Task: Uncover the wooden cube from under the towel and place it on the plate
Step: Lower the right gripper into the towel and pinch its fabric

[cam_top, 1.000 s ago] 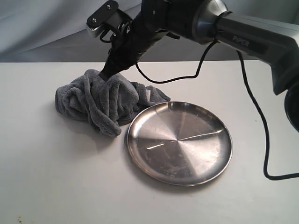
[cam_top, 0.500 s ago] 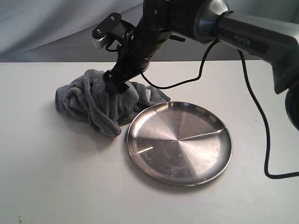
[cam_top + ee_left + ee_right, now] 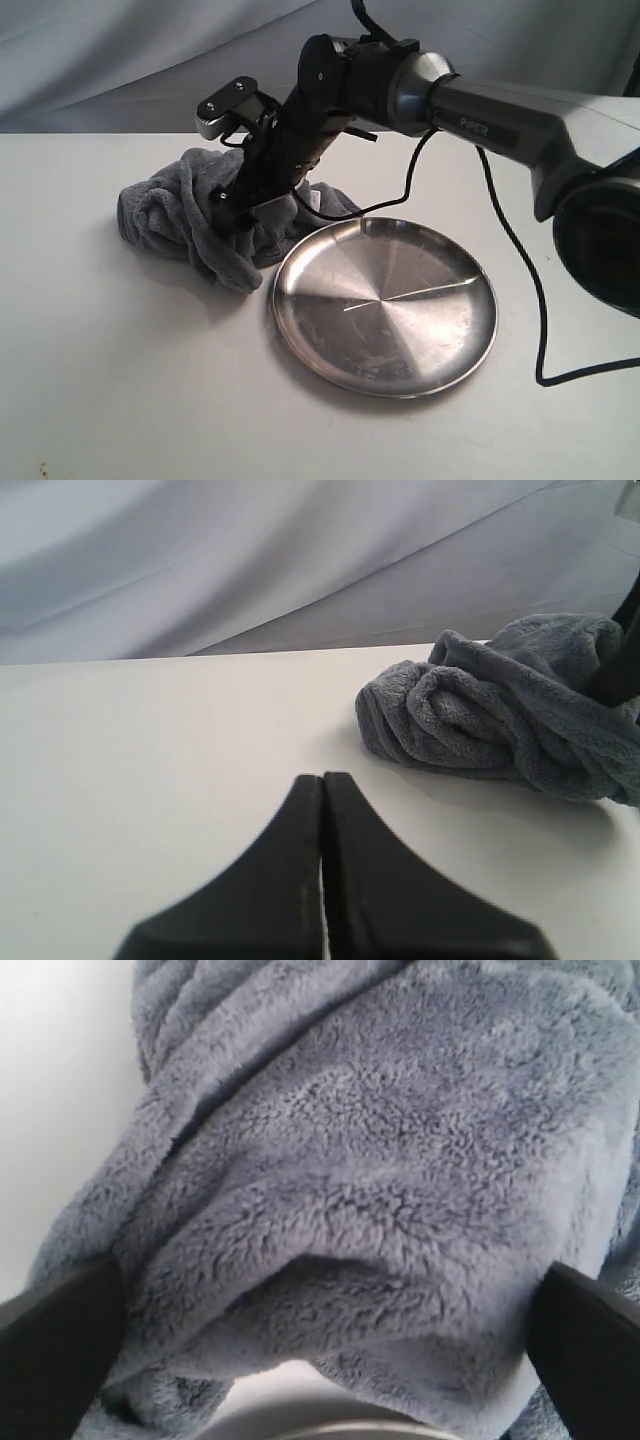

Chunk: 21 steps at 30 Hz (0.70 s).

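The dark grey towel (image 3: 165, 212) lies bunched on the table, just left of the steel plate (image 3: 385, 305). The wooden cube is hidden. My right gripper (image 3: 226, 208) reaches across from the right and is pressed down into the towel's near side. In the right wrist view that gripper (image 3: 320, 1360) is open, its fingers (image 3: 55, 1345) spread on either side of a thick fold of the towel (image 3: 380, 1160), with the plate's rim (image 3: 330, 1430) just beyond. My left gripper (image 3: 322, 778) is shut on nothing, well above bare table, with the towel (image 3: 480, 715) some way off.
The right arm's black cable (image 3: 510, 250) trails over the table behind and to the right of the plate. A grey cloth backdrop (image 3: 120, 50) hangs behind the table. The white tabletop (image 3: 130, 380) extends in front of the towel and plate.
The right gripper has come down from the towel's top into its near side, moving lower and toward the front. The towel has shifted slightly. The plate has stayed put.
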Available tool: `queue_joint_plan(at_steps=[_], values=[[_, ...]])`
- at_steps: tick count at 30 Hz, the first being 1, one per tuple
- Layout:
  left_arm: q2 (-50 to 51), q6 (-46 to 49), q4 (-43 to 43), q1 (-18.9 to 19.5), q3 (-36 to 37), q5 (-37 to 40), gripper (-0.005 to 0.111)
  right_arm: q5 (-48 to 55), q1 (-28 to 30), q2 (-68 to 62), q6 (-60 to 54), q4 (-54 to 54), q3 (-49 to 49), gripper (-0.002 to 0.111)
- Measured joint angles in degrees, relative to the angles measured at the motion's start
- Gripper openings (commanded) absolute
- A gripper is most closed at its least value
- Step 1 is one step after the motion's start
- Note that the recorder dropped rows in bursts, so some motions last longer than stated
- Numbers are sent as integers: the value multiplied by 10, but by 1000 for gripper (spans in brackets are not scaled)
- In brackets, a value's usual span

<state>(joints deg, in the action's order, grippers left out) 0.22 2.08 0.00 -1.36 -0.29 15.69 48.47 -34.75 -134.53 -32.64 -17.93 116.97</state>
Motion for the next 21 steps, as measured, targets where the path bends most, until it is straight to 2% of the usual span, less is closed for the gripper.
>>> queue_joint_plan(at_steps=[10, 13, 15, 18, 19, 20, 21], values=[[0, 0, 0, 0, 0, 0, 0, -41, 0, -5, 0, -23, 0, 105], [0, 0, 0, 0, 0, 0, 0, -49, 1, -13, 0, -23, 0, 101], [0, 0, 0, 0, 0, 0, 0, -55, 2, -16, 0, -19, 0, 95], [0, 0, 0, 0, 0, 0, 0, -59, 4, -18, -1, -16, 0, 79], [0, 0, 0, 0, 0, 0, 0, -62, 4, -18, -1, -15, 0, 65], [0, 0, 0, 0, 0, 0, 0, -68, 4, -18, -1, -15, 0, 60], [0, 0, 0, 0, 0, 0, 0, -70, 4, -18, -1, -15, 0, 46]])
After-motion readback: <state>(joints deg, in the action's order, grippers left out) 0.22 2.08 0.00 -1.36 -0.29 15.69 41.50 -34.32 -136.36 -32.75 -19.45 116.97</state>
